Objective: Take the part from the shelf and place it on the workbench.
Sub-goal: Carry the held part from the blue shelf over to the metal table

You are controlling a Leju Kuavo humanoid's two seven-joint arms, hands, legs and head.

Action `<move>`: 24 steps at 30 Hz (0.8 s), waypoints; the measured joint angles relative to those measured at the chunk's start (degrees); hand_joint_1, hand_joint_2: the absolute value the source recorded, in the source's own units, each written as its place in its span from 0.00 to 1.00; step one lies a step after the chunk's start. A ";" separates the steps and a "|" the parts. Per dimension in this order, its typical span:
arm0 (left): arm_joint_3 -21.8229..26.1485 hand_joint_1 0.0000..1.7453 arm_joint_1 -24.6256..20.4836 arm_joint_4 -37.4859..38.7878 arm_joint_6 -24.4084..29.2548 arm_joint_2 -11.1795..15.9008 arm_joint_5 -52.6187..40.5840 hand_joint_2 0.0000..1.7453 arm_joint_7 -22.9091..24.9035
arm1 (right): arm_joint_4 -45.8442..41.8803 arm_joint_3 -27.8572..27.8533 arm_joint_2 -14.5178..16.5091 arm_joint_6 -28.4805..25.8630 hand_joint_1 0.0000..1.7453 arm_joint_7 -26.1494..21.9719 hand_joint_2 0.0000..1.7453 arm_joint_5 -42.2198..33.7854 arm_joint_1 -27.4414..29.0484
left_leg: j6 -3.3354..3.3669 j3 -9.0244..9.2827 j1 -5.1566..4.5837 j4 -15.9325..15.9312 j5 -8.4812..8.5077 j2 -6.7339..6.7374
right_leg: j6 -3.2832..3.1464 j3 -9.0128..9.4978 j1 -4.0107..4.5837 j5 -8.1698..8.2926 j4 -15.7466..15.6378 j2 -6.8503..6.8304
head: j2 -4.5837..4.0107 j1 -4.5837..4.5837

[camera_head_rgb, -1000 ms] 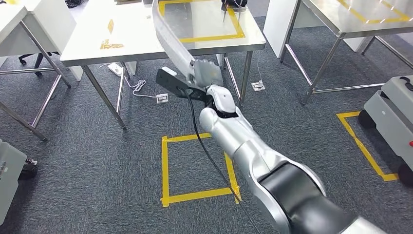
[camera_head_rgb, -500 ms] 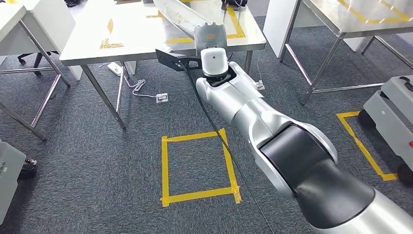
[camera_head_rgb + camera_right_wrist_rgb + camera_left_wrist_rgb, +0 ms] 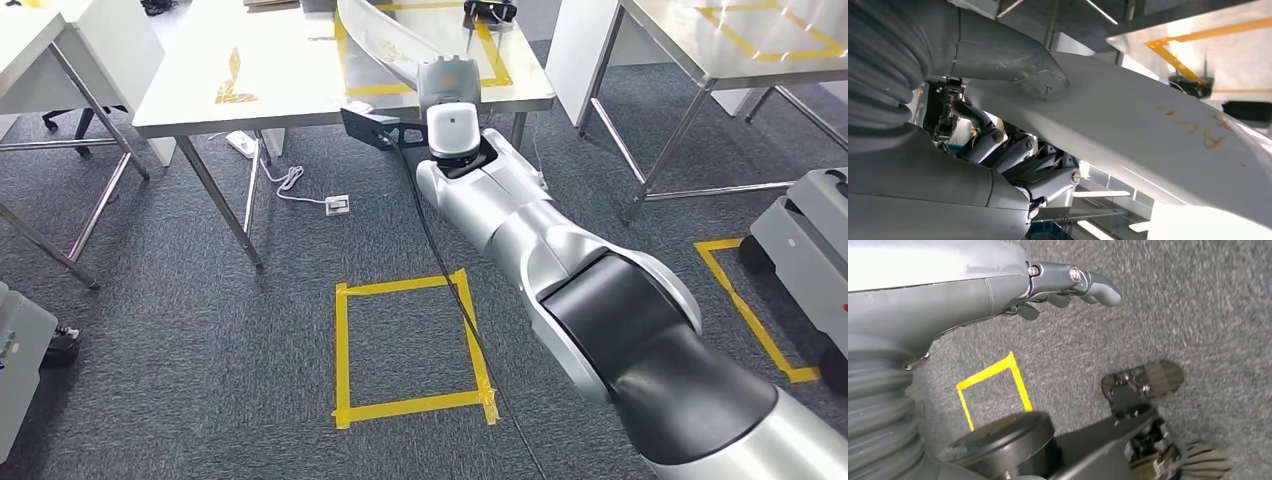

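Part, a long curved white panel (image 3: 385, 45), held by the right hand over the workbench.

Head view: the right hand (image 3: 447, 78) reaches to the white steel-legged workbench (image 3: 280, 85), the panel slanting above its yellow-taped rectangle (image 3: 490, 55). Left wrist view: the left hand (image 3: 1068, 285) hangs over grey carpet (image 3: 1198, 305), fingers loosely apart, gripping nothing. Right wrist view: thumb (image 3: 1013, 65) presses one face of the panel (image 3: 1148, 130), dark fingers (image 3: 1018, 155) the other.

Faint orange handwritten marks on the white part (image 3: 1158, 135), looks like "AV"; not clearly legible otherwise.
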 joint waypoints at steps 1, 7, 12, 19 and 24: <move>-0.08 0.00 0.17 0.01 0.00 -0.13 -0.13 1.00 0.02 | 0.05 0.00 -0.12 0.02 0.93 0.07 1.00 -0.03 0.12 | -0.52 0.44 0.27 0.28 -0.58 0.00 | 0.30 1.34 -0.29 2.55 -3.98 -0.11 | 0.00 0.01; -0.43 0.00 0.18 -0.03 -0.02 -0.19 -0.07 1.00 -0.22 | 0.38 0.00 -1.04 0.81 0.93 0.47 1.00 0.88 0.67 | -3.78 1.43 0.47 1.87 -1.99 0.30 | -2.71 5.33 0.12 2.73 -11.48 0.00 | 0.00 0.02; -0.68 0.00 0.19 -0.02 -0.02 -0.16 -0.01 1.00 -0.22 | 0.57 0.00 -1.77 1.15 0.93 0.86 1.00 1.21 0.41 | -3.81 -9.76 0.07 17.00 -0.28 0.40 | -4.40 10.37 0.38 -0.33 -12.83 0.38 | 0.00 -0.27; -0.69 0.00 1.39 0.03 -0.02 0.11 0.33 1.00 -0.03 | 0.93 -0.02 -2.01 1.18 0.93 0.61 1.00 0.80 0.65 | 0.97 -13.91 -3.33 1.36 8.31 -0.26 | -4.45 21.10 1.72 -7.22 -15.95 1.19 | 0.00 -0.41; -0.71 0.00 1.13 0.01 -0.02 0.07 0.39 1.00 -0.13 | 0.51 -0.31 -1.84 0.21 0.93 0.58 1.00 0.06 -1.48 | 2.36 -10.53 -3.58 -0.73 10.23 -0.89 | -3.43 21.69 2.34 -5.48 -9.62 1.42 | 0.00 -0.13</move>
